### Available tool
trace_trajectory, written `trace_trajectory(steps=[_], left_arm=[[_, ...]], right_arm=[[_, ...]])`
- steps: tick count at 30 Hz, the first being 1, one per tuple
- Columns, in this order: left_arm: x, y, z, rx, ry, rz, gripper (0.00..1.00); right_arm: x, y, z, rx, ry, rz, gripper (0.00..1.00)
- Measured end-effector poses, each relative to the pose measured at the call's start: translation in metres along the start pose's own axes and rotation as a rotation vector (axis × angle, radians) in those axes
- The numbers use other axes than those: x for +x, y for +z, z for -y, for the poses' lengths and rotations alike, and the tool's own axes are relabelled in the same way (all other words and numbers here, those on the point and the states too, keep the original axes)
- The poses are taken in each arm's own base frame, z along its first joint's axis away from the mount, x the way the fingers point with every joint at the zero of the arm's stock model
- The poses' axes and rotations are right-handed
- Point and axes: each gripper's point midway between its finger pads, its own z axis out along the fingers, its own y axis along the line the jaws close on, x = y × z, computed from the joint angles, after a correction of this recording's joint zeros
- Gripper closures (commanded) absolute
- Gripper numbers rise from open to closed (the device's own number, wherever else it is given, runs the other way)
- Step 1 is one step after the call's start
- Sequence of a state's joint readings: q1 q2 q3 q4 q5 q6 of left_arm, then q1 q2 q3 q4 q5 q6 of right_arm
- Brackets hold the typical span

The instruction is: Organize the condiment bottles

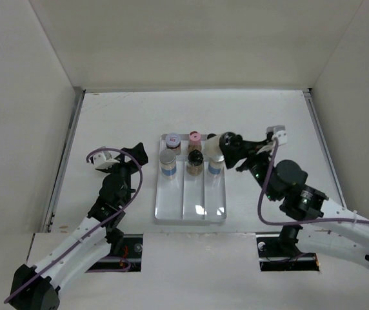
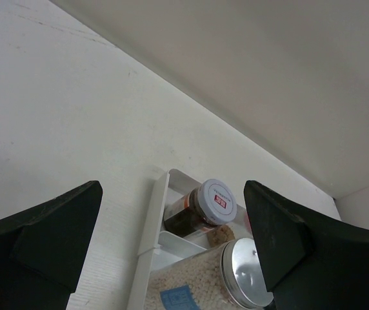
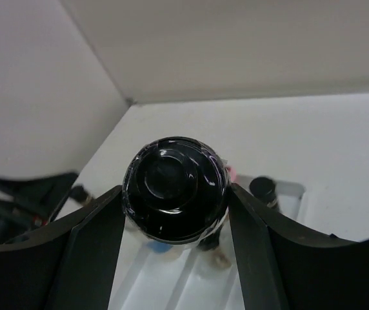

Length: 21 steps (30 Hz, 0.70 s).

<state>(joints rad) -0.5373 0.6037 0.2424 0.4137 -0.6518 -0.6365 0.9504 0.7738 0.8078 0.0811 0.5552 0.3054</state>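
A black-capped bottle (image 3: pixel 175 190) sat pinched between the right gripper's (image 1: pixel 223 147) fingers (image 3: pixel 100 239), which pressed against both its sides at the far right corner of the clear divided tray (image 1: pixel 191 201). Six more condiment bottles stood in the tray's far half. A white-capped jar (image 1: pixel 172 143) and a silver-capped, blue-labelled jar (image 1: pixel 168 161) shared the left lane. A pink-capped bottle (image 1: pixel 195 138) and a black-capped one (image 1: pixel 195 161) shared the middle lane. A blue-labelled bottle (image 1: pixel 215 163) and a black-capped one stood in the right lane. The left gripper (image 2: pixel 171 190) hung just left of the tray, its jaws spread wide and holding nothing.
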Motion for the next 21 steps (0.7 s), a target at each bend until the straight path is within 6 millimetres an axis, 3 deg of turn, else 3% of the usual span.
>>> trace_trajectory(steps=[5, 9, 14, 21], left_arm=[[-0.007, -0.003, 0.003, 0.013, -0.017, 0.018, 0.07], [-0.010, -0.003, 0.004, 0.017, -0.023, 0.026, 0.07], [-0.011, -0.001, 0.000, 0.001, -0.018, 0.032, 0.07], [-0.011, -0.001, -0.002, -0.005, -0.014, 0.031, 0.07]], right_arm=[[0.102, -0.026, -0.048, -0.131, -0.132, -0.234, 0.41], [0.171, -0.041, -0.063, -0.187, -0.255, -0.378, 0.41], [0.210, -0.035, -0.054, -0.142, -0.329, -0.431, 0.41], [0.233, -0.030, -0.043, -0.081, -0.354, -0.440, 0.38]])
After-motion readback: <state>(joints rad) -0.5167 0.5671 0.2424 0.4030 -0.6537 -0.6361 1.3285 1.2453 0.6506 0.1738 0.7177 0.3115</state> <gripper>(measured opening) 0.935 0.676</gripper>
